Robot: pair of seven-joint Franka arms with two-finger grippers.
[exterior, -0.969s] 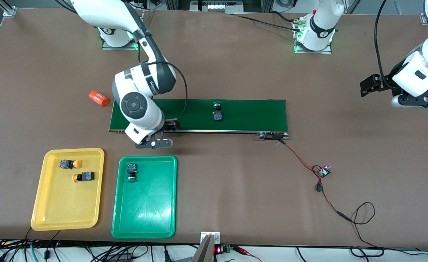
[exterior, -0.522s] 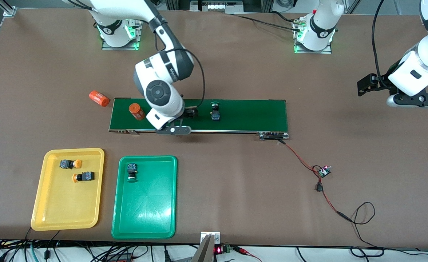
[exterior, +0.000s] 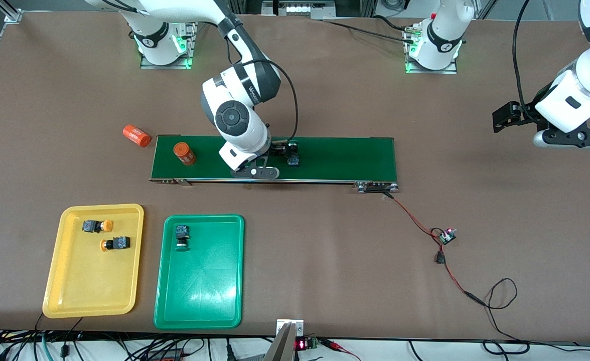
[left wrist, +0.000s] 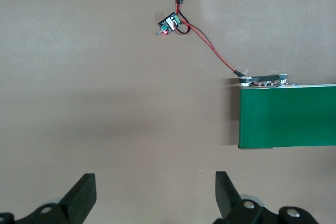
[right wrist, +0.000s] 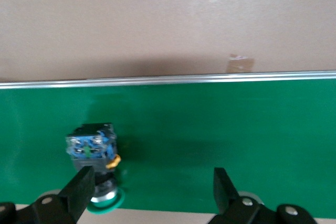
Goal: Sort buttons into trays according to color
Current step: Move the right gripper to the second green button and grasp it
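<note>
On the conveyor belt (exterior: 325, 158), near its middle, the last unsorted green button (exterior: 293, 154) is seen lying with its dark body toward the front camera and its green cap away from it. The right gripper (exterior: 286, 153) is held low over the belt just beside this button, with its jaws spread wide; in the right wrist view the button (right wrist: 93, 153) is shown next to one finger (right wrist: 79, 187) rather than centred in the gap. Nothing is held.

Two orange-capped buttons (exterior: 97, 226) (exterior: 115, 243) are shown lying in the yellow tray (exterior: 59, 296), and one green-capped button (exterior: 181, 236) in the green tray (exterior: 199, 301); both trays are placed nearer the front camera than the belt, toward the right arm's end of the table. One orange cylinder (exterior: 184, 153) is seen on the belt and another (exterior: 136, 135) on the table beside the belt's end.

The left gripper (left wrist: 152, 192) is parked over bare table off the belt's other end, jaws wide and empty; that arm is judged to be waiting.

The step in hand is judged to be the approach to the final green button. For the next move, the jaws must be centred about the dark body, lowered, and closed before transfer to the green tray.
</note>
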